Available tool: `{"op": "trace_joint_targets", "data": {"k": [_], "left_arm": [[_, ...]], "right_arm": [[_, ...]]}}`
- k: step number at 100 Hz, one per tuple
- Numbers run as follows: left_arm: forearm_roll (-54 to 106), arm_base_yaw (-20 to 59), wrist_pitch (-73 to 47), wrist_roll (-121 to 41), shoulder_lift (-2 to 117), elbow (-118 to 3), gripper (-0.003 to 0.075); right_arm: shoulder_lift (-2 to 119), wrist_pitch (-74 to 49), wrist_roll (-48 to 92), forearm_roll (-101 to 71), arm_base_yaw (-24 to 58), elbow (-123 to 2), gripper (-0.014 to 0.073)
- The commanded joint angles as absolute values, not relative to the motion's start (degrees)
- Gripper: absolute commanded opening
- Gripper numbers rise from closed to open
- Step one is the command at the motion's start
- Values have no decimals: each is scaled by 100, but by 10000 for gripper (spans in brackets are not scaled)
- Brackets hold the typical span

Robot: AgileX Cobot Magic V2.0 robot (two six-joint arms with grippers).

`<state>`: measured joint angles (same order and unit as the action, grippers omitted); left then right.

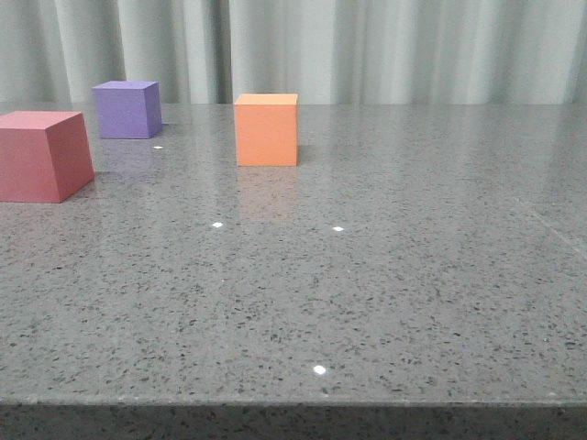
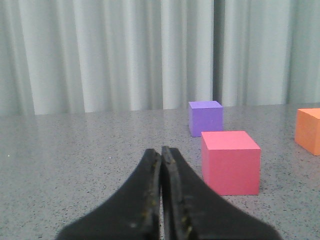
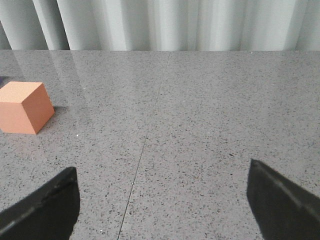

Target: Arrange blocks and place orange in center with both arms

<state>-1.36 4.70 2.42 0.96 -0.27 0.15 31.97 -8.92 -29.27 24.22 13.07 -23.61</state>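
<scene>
Three cubes stand on the grey speckled table (image 1: 385, 293). The orange cube (image 1: 266, 129) sits near the middle at the back, the purple cube (image 1: 127, 109) further back to its left, and the pinkish-red cube (image 1: 41, 155) at the left edge of the front view. Neither arm shows in the front view. My left gripper (image 2: 161, 152) is shut with nothing in it; the pinkish-red cube (image 2: 230, 162) lies just ahead beside it, the purple cube (image 2: 205, 118) behind that, the orange cube (image 2: 308, 130) at the edge. My right gripper (image 3: 162, 172) is open over bare table, the orange cube (image 3: 24, 107) off to one side.
Pale pleated curtains (image 1: 367, 46) hang behind the table's far edge. A thin seam (image 3: 145, 145) runs across the tabletop in the right wrist view. The table's front edge (image 1: 293, 401) runs along the bottom of the front view.
</scene>
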Motion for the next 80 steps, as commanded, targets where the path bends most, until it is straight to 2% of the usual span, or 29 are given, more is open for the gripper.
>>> {"op": "trace_joint_targets", "data": {"k": [1, 30, 37, 44, 49, 56, 66, 80], "left_arm": [[-114, 504, 693, 133, -209, 257, -19], [-114, 504, 693, 133, -209, 257, -19], [-114, 504, 693, 133, -209, 257, -19], [-114, 504, 693, 133, -209, 257, -19], [-114, 504, 693, 133, -209, 257, -19], [-114, 504, 693, 133, -209, 257, -19], [-114, 504, 693, 133, -209, 257, -19], [-114, 504, 693, 133, -209, 181, -19]], "right_arm": [[3194, -523, -2934, 2546, 1268, -2514, 666], [3194, -494, -2934, 2546, 1268, -2514, 662], [3194, -494, -2934, 2546, 1268, -2514, 612], [3194, -494, -2934, 2546, 1268, -2514, 496], [3194, -494, -2934, 2546, 1268, -2514, 381], [3194, -494, -2934, 2546, 1268, -2514, 175], [3194, -499, -2934, 2546, 1268, -2514, -57], [3194, -499, -2934, 2546, 1268, -2514, -67]]}}
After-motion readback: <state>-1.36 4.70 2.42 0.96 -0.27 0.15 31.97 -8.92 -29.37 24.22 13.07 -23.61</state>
